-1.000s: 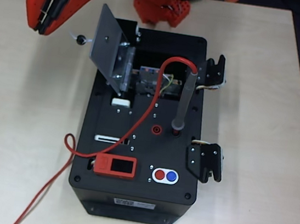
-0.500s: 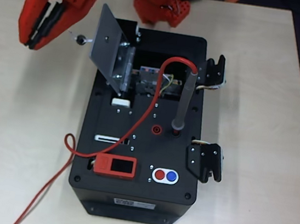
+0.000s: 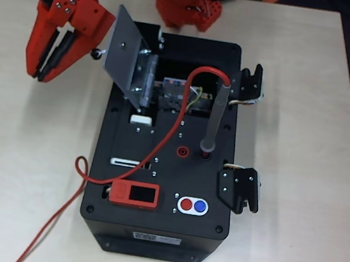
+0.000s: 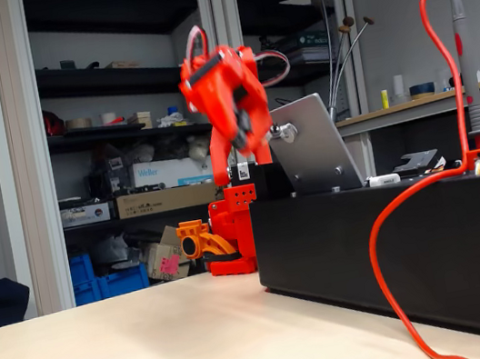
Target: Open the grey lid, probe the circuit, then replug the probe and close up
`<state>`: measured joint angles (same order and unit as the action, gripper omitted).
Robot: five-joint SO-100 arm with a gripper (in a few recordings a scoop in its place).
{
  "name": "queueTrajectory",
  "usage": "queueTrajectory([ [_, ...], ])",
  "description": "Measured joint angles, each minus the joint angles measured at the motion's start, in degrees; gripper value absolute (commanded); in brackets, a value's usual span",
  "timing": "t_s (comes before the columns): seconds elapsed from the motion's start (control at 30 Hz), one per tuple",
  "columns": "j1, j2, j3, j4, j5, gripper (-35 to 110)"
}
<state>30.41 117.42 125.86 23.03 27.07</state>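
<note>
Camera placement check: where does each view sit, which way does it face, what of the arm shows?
Overhead view: above the table, facing straight down on the black box; the gripper and arm base show at top left.
Fixed view: low at table height, facing sideways along the box; the arm stands behind the box.
Shared: both show the gripper beside the raised grey lid and the probe upright in its socket.

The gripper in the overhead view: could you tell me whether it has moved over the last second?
Yes. The gripper has shifted down the picture and slightly right, toward the knob of the open grey lid, which stays put.
</note>
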Motion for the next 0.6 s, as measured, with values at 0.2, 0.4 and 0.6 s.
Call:
queueTrajectory([
  [0.2,-2.11,-1.58,1.14,-2.20,2.90,0],
  [0.4,-5.89,-1.58,1.32,-2.29,7.65,0],
  [0.6,-11.16,-1.58,0.79,1.23,14.50,0],
])
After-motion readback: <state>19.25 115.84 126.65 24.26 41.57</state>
